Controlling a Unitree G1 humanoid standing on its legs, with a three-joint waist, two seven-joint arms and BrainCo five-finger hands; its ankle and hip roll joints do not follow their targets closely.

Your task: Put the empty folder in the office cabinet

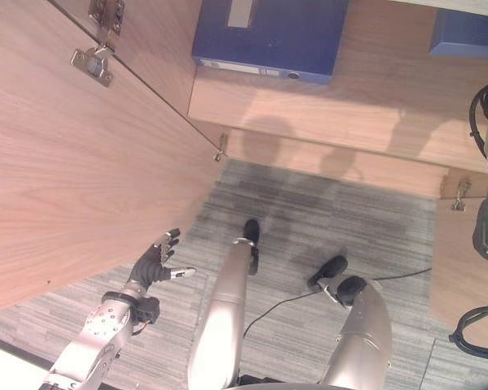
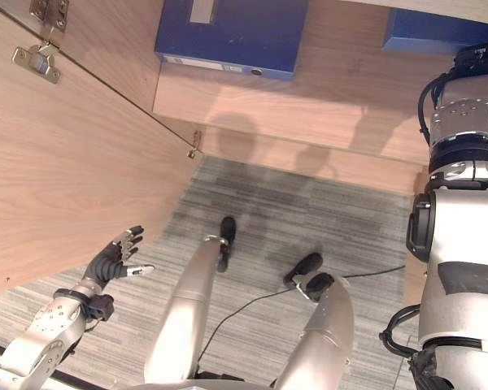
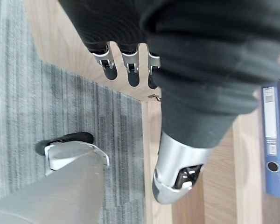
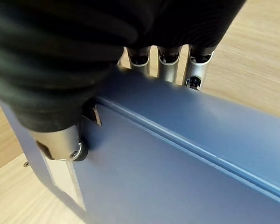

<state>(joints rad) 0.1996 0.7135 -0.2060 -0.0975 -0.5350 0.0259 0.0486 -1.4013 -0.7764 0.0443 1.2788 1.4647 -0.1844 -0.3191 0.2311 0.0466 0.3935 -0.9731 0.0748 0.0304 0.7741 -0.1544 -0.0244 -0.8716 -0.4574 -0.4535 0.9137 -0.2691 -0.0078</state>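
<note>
The cabinet door [image 1: 73, 162] stands swung wide on its hinges, which leaves the wooden shelf [image 1: 366, 106] exposed so a folder can go in flat. One blue folder [image 1: 268, 36] already lies on that shelf toward the robot's left. A second blue folder [image 4: 177, 163], the one the task appears to concern, is in the right hand [image 4: 170, 63]: the fingers reach over its far edge while the thumb presses the near face, a clamp across the spine that seems meant to keep the folder steady as it meets the shelf. In the head views its corner [image 2: 439, 32] shows over the shelf's right part, just above the right arm. The left hand [image 1: 159, 260] hangs low beside the open door, fingers loosely spread and empty, seemingly kept clear of the work.
</note>
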